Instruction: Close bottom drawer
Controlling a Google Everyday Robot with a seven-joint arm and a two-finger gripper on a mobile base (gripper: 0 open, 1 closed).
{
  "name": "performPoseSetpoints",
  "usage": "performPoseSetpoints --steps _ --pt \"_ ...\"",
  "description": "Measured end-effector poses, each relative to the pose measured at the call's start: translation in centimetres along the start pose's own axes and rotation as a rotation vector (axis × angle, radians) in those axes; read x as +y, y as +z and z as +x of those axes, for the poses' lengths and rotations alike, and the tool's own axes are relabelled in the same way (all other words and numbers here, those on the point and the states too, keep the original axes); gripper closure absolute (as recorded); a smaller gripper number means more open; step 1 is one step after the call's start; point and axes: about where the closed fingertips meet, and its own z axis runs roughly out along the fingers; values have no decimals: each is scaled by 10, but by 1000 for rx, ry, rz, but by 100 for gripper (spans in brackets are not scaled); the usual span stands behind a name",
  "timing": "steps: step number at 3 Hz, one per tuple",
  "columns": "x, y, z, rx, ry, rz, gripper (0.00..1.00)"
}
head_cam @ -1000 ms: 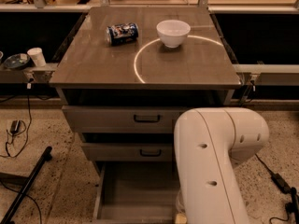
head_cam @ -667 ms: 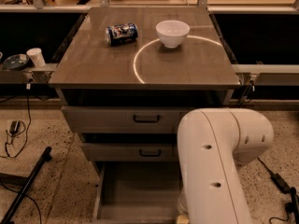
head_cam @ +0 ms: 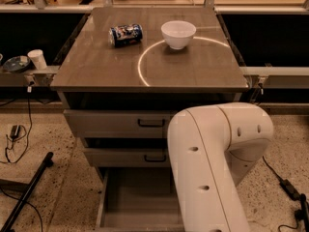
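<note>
The bottom drawer [head_cam: 137,197], a plain grey-brown rectangular tray, stands pulled well out of the cabinet at the foot of the view, its inside open to sight. Its front panel runs past the lower edge and cannot be seen. The robot's thick white arm [head_cam: 212,168] crosses in front of the drawer's right part and hides it.

The gripper is out of sight, somewhere beyond the arm's lower end, so I cannot tell whether it is spread or pressed together.

Just above the tray sits the middle drawer front [head_cam: 120,156] with its small black bar handle [head_cam: 155,158], sticking out a little. Above that is the wider top drawer front [head_cam: 111,123], also slightly out.

On the cabinet's smooth brown top [head_cam: 203,71] a blue drinks can [head_cam: 125,35] lies on its side. Near it, to the right, stands a white round bowl [head_cam: 178,34]. A bright curved line of light [head_cam: 143,62] arcs across the top beside the bowl.

Off to the left, a white paper cup [head_cam: 37,59] stands on a side ledge. A black pole [head_cam: 26,193] lies slanted on the speckled floor [head_cam: 63,178].
</note>
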Motion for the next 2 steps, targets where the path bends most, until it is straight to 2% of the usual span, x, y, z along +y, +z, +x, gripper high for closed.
performPoseSetpoints --steps 1,2 --pt "1 0 0 -3 0 -1 0" --pt "8 -14 28 11 50 10 0"
